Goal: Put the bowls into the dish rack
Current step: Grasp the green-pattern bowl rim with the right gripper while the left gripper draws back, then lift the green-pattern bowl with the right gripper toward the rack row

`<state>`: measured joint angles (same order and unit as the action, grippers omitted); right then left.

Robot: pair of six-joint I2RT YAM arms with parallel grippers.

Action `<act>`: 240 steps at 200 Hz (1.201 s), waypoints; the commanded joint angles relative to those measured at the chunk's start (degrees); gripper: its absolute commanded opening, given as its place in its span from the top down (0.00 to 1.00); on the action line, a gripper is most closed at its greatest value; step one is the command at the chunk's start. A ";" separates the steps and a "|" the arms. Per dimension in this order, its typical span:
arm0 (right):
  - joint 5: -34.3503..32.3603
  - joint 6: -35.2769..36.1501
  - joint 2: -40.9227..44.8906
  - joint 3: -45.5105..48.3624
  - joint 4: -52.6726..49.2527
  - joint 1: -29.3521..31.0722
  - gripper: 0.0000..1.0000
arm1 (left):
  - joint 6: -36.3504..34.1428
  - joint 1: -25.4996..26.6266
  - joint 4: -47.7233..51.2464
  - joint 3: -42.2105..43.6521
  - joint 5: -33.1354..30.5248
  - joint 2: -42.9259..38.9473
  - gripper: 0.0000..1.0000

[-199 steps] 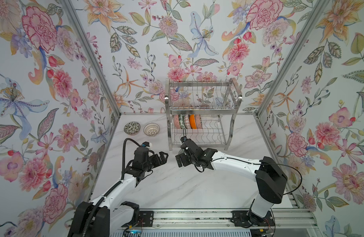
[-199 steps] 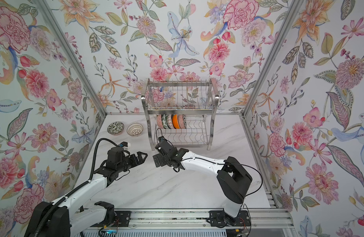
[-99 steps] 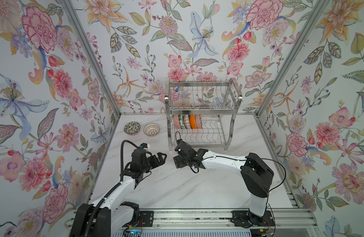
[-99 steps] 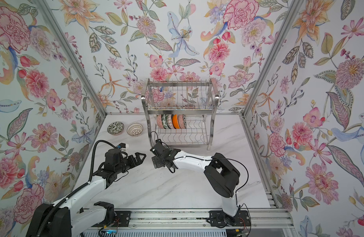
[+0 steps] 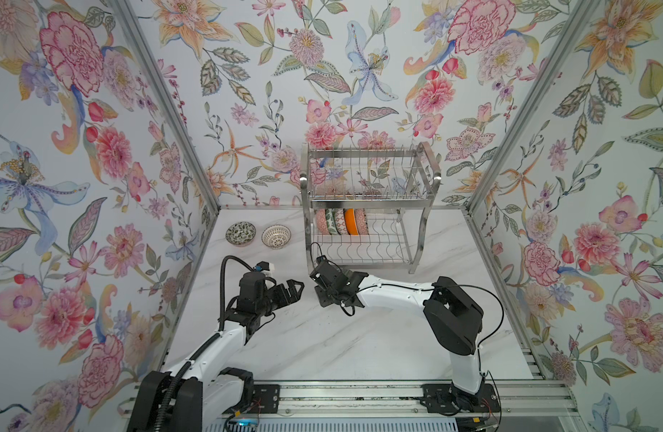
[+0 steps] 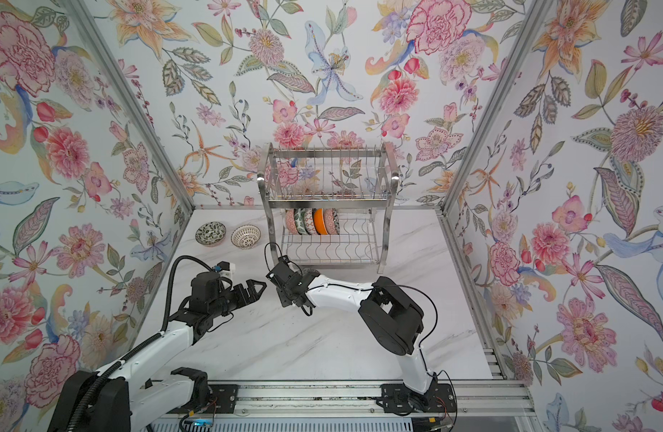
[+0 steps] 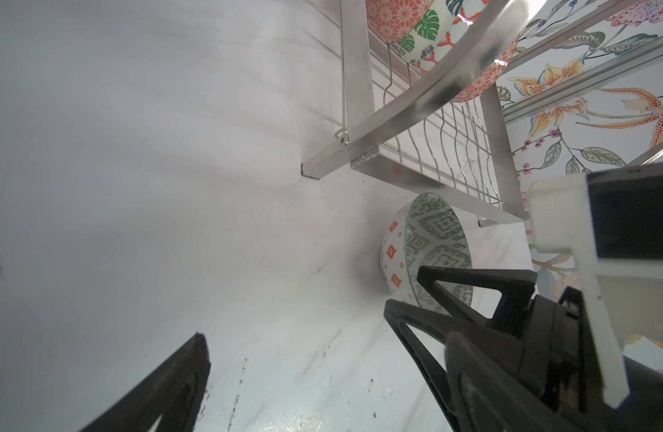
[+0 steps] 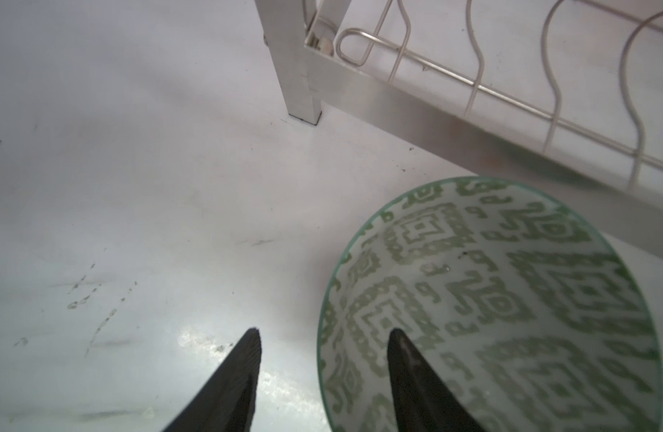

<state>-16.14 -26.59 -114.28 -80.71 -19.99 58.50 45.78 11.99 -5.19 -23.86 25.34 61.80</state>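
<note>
Dish rack [image 5: 367, 204] far centre, bowls [image 5: 339, 221] on edge in lower tier; left gripper [image 5: 293, 291] spread, empty; right gripper [image 8: 323, 331] half-spread astride green-patterned bowl [image 8: 509, 299] rim (one finger inside, outer one clear), just beside rack's near-left corner.

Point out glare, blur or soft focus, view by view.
Both top views: evenly lit, sharp throughout. Left wrist view: dish rack frame blurred, with glare spots. Right wrist view: bright glare patch on the table; green-patterned bowl slightly soft.
</note>
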 commanded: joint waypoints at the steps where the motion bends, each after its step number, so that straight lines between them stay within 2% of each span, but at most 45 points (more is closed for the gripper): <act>1: -1.94 -0.35 -1.20 -1.96 -1.97 0.23 0.54 | -1.70 -0.60 0.48 -0.50 0.95 0.05 0.01; 54: -2.14 -0.31 -2.31 -2.96 -2.77 0.30 0.72 | -1.63 -0.57 -0.13 -0.22 1.16 0.54 0.01; 145: -1.47 0.47 0.67 -3.61 -3.02 0.01 0.91 | -2.15 -0.58 0.10 -0.27 0.84 0.43 0.01; 167: -1.01 0.53 1.49 -3.54 -3.07 -0.10 1.00 | -2.45 -0.57 0.60 -0.56 0.76 0.32 0.01; 240: 0.56 0.54 5.64 -2.84 -2.90 -0.55 1.00 | -3.14 -0.49 1.61 -1.67 0.59 -0.35 0.01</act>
<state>-17.15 -25.58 -112.16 -83.26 -21.89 58.41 44.10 11.94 -4.67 -23.92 25.32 61.98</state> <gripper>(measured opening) 0.054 0.993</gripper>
